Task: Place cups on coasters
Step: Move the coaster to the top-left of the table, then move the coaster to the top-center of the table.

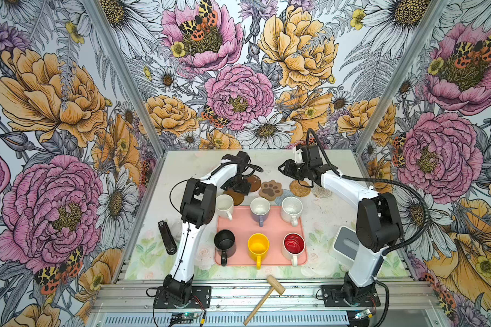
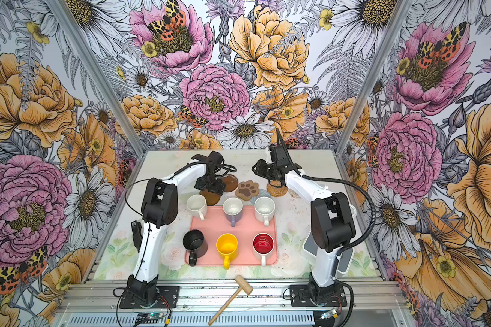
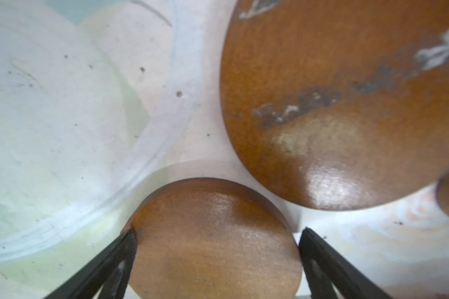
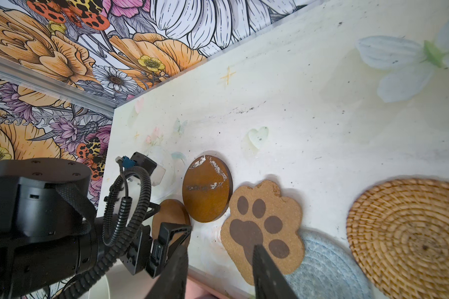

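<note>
Six cups stand in two rows on the pink tray (image 1: 272, 223): white (image 1: 224, 205), lavender (image 1: 260, 208) and white (image 1: 291, 208) behind, black (image 1: 224, 240), yellow (image 1: 258, 245) and red-inside (image 1: 294, 243) in front. Coasters lie behind the tray: a small brown disc (image 3: 215, 248), a larger brown disc (image 1: 254, 181), a paw (image 1: 270, 190), a grey-blue round (image 4: 327, 269), a tan woven round (image 1: 299, 188) and a pale round (image 1: 322, 192). My left gripper (image 3: 218, 235) is low and open, its fingers either side of the small disc. Above the paw, my right gripper (image 4: 219, 247) hangs open and empty.
A black stapler (image 1: 167, 236) lies left of the tray. A white and grey box (image 1: 345, 243) sits at the right, behind my right arm. On the front rail lies a wooden mallet (image 1: 267, 294). Flowered walls close the back and both sides.
</note>
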